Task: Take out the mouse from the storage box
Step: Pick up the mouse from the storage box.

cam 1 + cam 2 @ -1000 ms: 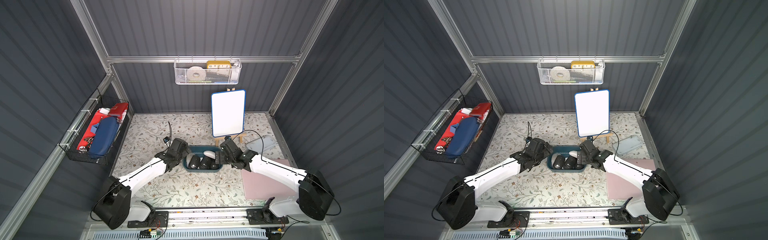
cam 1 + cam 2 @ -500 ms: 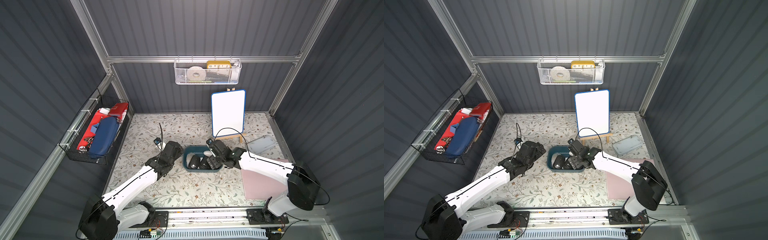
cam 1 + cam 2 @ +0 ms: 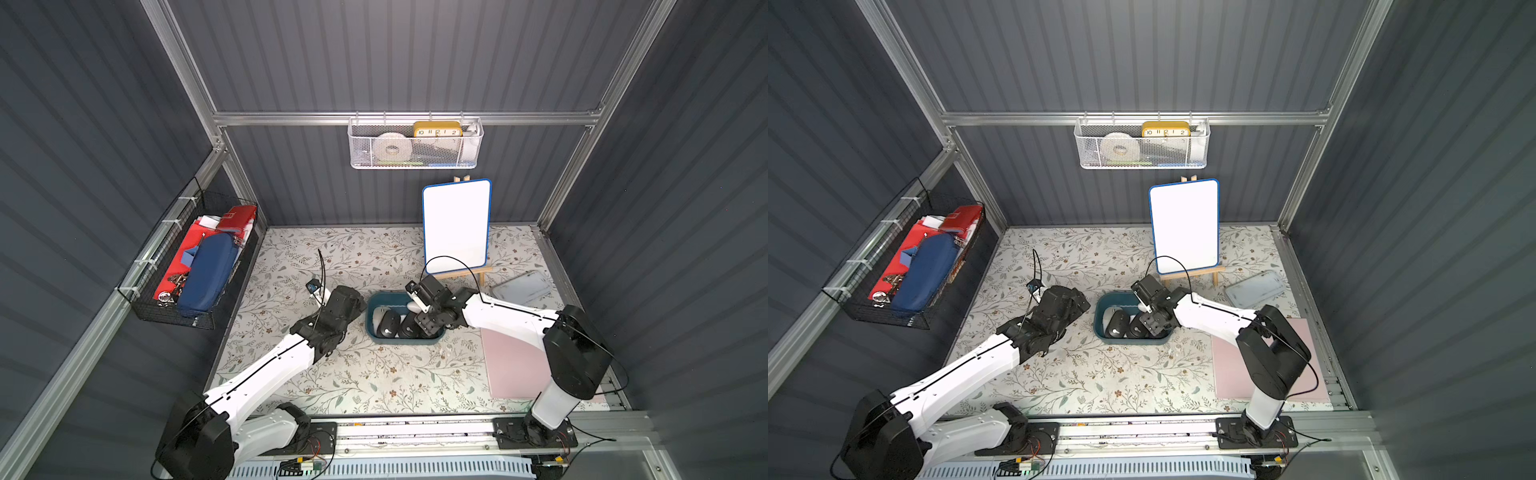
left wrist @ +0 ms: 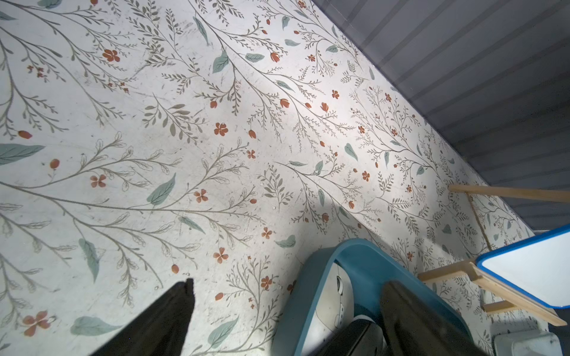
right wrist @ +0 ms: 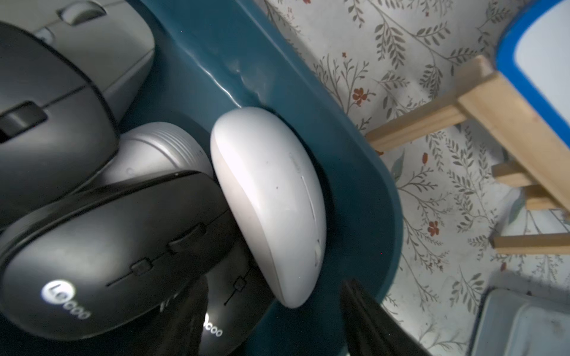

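Observation:
The storage box (image 3: 371, 328) is a dark teal tub in the middle of the table, seen in both top views (image 3: 1100, 322). Several mice lie in it: black ones (image 3: 388, 324) and a white mouse (image 5: 271, 209) against the far wall. My right gripper (image 5: 277, 326) reaches down into the box (image 5: 354, 172), its jaws apart. The white mouse's end and a black Lecoo mouse (image 5: 228, 308) lie between them, and nothing is gripped. My left gripper (image 4: 287, 323) is open wide and hangs above the table, just left of the box.
A whiteboard on a wooden easel (image 3: 456, 226) stands just behind the box. A grey tray (image 3: 521, 289) and a pink sheet (image 3: 515, 365) lie to the right. A white mesh basket (image 3: 415, 143) hangs on the back wall, and a black wire basket (image 3: 195, 266) on the left wall.
My right gripper has swung from the box's right side into the box, and its jaws have narrowed. My left gripper has drawn back a little to the left.

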`<state>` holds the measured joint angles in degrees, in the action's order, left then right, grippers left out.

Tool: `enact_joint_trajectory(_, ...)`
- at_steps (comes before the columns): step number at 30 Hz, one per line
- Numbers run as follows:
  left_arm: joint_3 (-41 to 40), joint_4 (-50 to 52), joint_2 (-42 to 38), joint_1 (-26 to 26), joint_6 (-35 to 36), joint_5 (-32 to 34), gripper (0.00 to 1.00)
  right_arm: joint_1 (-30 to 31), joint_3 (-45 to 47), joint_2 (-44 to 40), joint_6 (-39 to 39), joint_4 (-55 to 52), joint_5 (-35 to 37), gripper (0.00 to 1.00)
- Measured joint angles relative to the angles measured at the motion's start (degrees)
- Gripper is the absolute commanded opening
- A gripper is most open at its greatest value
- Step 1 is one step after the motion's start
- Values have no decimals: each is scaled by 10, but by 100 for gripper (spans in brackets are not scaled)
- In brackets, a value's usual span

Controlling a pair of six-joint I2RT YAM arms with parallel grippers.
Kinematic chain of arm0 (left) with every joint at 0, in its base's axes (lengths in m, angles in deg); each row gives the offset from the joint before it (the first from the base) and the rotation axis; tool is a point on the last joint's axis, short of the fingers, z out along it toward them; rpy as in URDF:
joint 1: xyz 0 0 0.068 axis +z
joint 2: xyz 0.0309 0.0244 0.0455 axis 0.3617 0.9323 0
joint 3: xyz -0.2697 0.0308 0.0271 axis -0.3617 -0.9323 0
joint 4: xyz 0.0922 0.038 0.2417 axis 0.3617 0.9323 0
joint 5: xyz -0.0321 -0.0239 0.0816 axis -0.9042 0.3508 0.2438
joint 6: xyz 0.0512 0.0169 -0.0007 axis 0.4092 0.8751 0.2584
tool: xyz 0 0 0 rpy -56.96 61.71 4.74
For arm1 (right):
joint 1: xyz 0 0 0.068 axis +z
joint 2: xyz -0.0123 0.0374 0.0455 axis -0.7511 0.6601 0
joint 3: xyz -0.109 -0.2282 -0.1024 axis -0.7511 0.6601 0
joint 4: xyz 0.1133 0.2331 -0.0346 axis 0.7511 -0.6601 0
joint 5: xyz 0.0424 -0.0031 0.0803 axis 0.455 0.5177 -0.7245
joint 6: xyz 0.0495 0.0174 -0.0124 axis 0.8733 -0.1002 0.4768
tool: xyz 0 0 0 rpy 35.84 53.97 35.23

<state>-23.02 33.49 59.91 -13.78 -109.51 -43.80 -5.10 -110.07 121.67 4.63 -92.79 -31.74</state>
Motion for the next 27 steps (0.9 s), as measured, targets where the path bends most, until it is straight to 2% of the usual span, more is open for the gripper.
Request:
enact_joint_trajectory(6,-8,-2,-1,0,0,0,99,-4,-17,31,-18,-3,23,61)
enact_joint_trajectory(13,-10,-5,-1,0,0,0,99,-6,-38,63,-34,-3,39,55)
enact_joint_trajectory(23,-19,-12,-1,0,0,-3,99,1,-73,102,-48,1,54,54)
enact_joint_trajectory(27,-20,-13,-4,0,0,-3,100,3,-81,115,-53,4,62,46)
